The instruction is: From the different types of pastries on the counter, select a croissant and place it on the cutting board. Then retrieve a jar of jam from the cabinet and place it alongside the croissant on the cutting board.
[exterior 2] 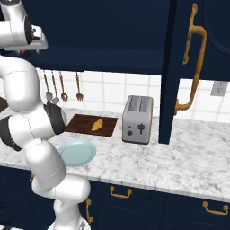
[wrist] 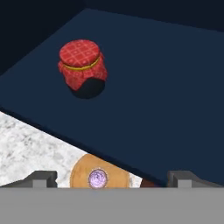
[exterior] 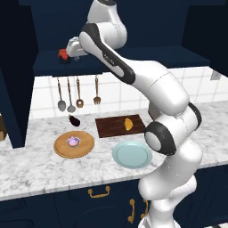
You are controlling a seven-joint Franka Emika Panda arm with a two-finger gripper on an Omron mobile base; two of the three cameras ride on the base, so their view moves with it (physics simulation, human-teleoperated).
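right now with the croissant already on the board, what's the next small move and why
Probably ease the open gripper forward and down toward the jam jar. The jar stands alone on the cabinet shelf, ahead of the fingers and untouched, while the croissant already lies on the cutting board.

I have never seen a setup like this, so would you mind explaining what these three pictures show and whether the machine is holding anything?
This is a rendered kitchen with a white robot arm on a mobile base. Two pictures come from cameras on that base, behind the arm to its left and right. The third looks along the tool itself, whose two dark tips stand wide apart at the bottom, holding nothing.

On the marble counter lie a dark cutting board with the croissant on it, a round tan board carrying a purple cupcake, a blue plate, an eggplant and a toaster.

The arm reaches up to the cabinet shelf, where the jar of jam stands under a red cloth cover, not yet touched.
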